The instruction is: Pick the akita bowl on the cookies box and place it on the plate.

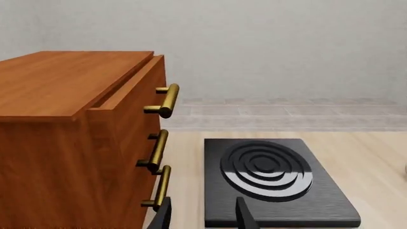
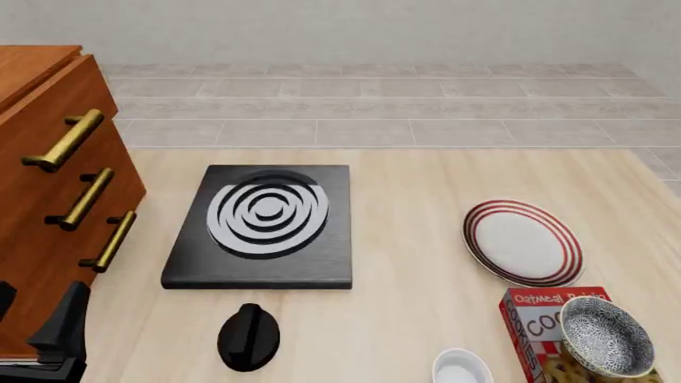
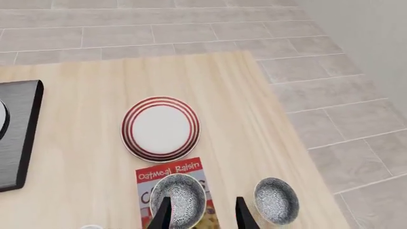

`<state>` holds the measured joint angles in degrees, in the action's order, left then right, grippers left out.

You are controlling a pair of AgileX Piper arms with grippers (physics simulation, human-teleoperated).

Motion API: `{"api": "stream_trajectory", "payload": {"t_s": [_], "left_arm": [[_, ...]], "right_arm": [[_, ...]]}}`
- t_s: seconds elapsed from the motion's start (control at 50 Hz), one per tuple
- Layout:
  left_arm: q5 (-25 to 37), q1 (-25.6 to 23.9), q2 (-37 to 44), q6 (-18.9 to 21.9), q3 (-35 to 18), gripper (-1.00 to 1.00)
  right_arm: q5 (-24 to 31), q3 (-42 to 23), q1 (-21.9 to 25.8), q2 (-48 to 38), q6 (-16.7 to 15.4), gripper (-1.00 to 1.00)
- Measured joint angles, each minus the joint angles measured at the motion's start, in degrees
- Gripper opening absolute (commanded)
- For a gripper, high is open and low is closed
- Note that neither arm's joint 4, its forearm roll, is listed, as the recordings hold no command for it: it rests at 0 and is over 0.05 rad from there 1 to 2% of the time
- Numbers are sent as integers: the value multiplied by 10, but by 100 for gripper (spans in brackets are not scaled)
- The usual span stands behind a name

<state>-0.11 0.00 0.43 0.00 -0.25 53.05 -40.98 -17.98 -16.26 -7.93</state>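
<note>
Only our right wrist view shows a second speckled bowl (image 3: pixel 276 200) on the table beside the cookies box (image 3: pixel 173 183). The akita bowl (image 3: pixel 178 194) sits on that box, near the plate (image 3: pixel 160 128). Our right gripper (image 3: pixel 202 214) is still well away from the bowl, fingers spread, holding nothing.

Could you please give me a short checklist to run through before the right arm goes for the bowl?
1. Akita bowl sits on the cookies box: ok.
2. Right gripper open, fingers apart: ok.
3. Gripper closed on the bowl: not ok, not yet gripped.
4. Plate bare of other things: ok.
5. Second speckled bowl beside the box, not the target: ok.
6. Left gripper away by the stove: ok.
</note>
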Motion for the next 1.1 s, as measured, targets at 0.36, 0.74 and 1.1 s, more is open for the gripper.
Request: {"api": "stream_trajectory", "payload": {"t_s": [0.36,0.74,1.1], "left_arm": [[0,0,0,0,0,100],[0,0,0,0,0,100],[0,0,0,0,0,100]], "right_arm": [[-41,67,-7,-12,24,100],[-102,114,-18,-47,48,100],[-167,167,-25,-82,62,100]]}}
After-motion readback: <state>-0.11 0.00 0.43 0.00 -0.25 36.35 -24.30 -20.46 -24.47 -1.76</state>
